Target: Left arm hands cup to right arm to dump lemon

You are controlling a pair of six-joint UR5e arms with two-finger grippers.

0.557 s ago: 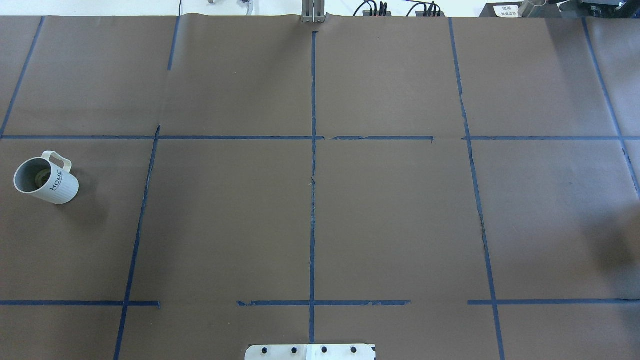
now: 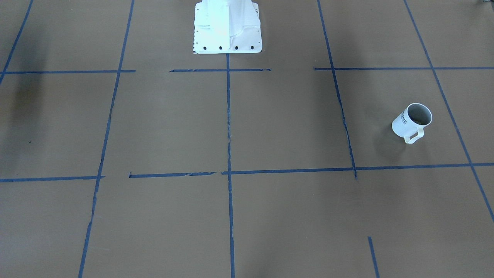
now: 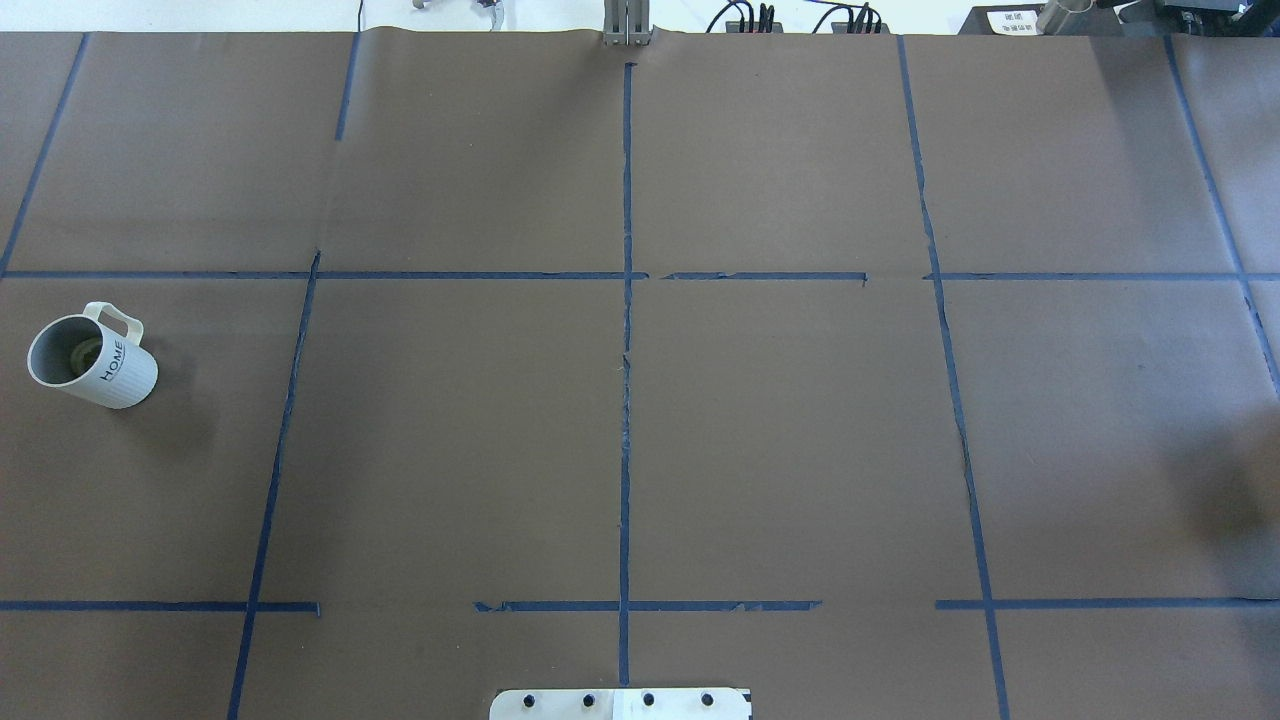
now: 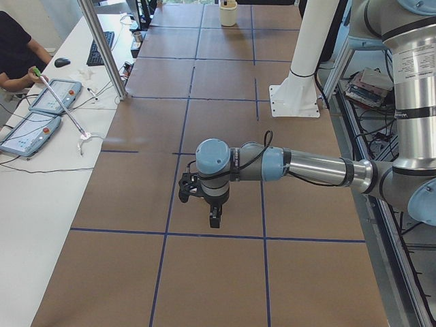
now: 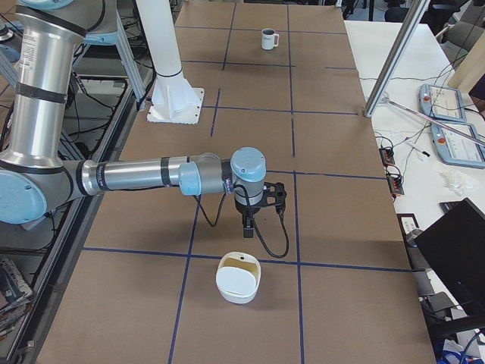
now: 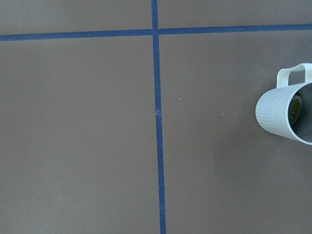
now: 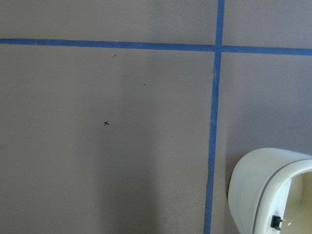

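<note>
The cup is a white mug with "HOME" lettering, upright at the table's far left; it also shows in the front-facing view, the exterior right view and at the left wrist view's right edge. The lemon lies inside it, a dull lump in the overhead view. My left gripper hangs over the table, seen only in the exterior left view, where the cup is hidden. My right gripper hangs just behind a cream bin. I cannot tell whether either is open or shut.
A cream bin stands at the table's right end, also in the right wrist view and far off in the exterior left view. The white robot pedestal stands mid-table at my edge. An operator sits at a side desk.
</note>
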